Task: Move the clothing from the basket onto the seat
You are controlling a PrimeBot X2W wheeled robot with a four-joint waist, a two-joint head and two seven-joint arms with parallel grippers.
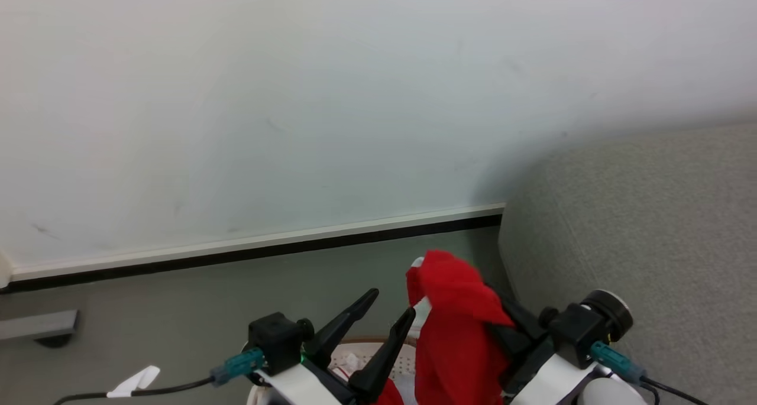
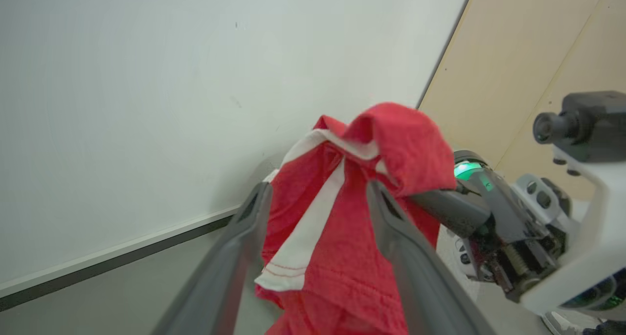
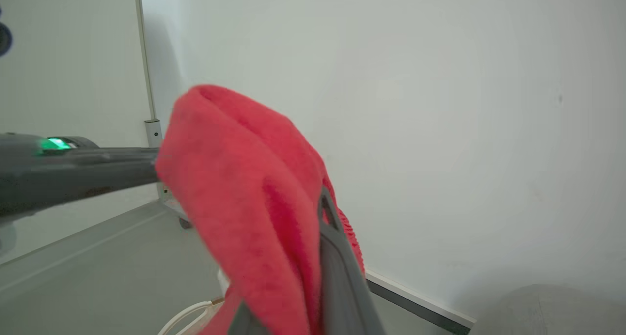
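Now: right gripper (image 1: 511, 325) pinched on the clothing (image 1: 455, 334), a red piece with white striping, held up above the basket (image 1: 355, 349) and hanging in a bunch toward it (fingertips buried in the fabric, one grey finger poking out in its wrist view). Left gripper (image 1: 389, 305) spread wide, its nearer fingertip just beside the hanging cloth. More red and white fabric lies in the basket below. Seat (image 1: 650, 227), grey upholstery, stands on the robot's right, near the basket. White wall (image 1: 295, 97) and dark skirting (image 1: 266, 252) behind; grey floor (image 1: 177, 310).
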